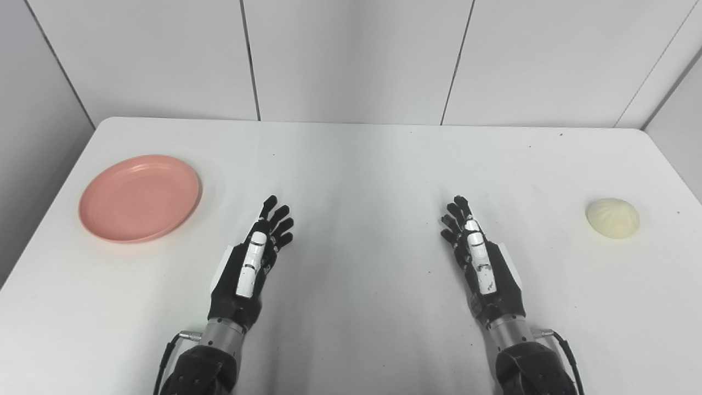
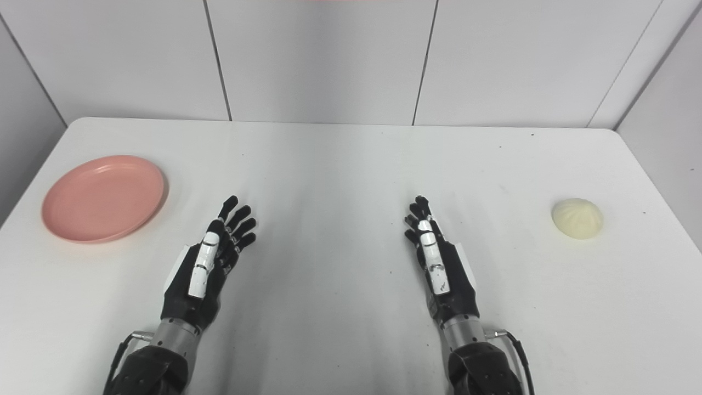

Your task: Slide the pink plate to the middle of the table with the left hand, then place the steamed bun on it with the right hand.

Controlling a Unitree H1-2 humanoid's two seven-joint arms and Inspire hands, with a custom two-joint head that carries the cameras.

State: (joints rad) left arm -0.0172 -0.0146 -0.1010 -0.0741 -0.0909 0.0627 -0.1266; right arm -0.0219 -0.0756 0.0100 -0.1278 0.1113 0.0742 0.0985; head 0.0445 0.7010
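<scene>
1. Left eye view shows the pink plate (image 1: 140, 198) at nine o'clock on the white tabletop (image 1: 362, 164), empty.
2. At three o'clock lies the steamed bun (image 1: 612, 218), well apart from the plate.
3. Left robot hand (image 1: 253, 263), at seven o'clock, holds nothing, fingers stretched out.
4. Right robot hand (image 1: 478, 262), at five o'clock, is likewise spread and empty.

Bright, even overhead light; soft sheen on white table (image 1: 351, 164); faint shadows; sharp focus; slight edge distortion.
</scene>
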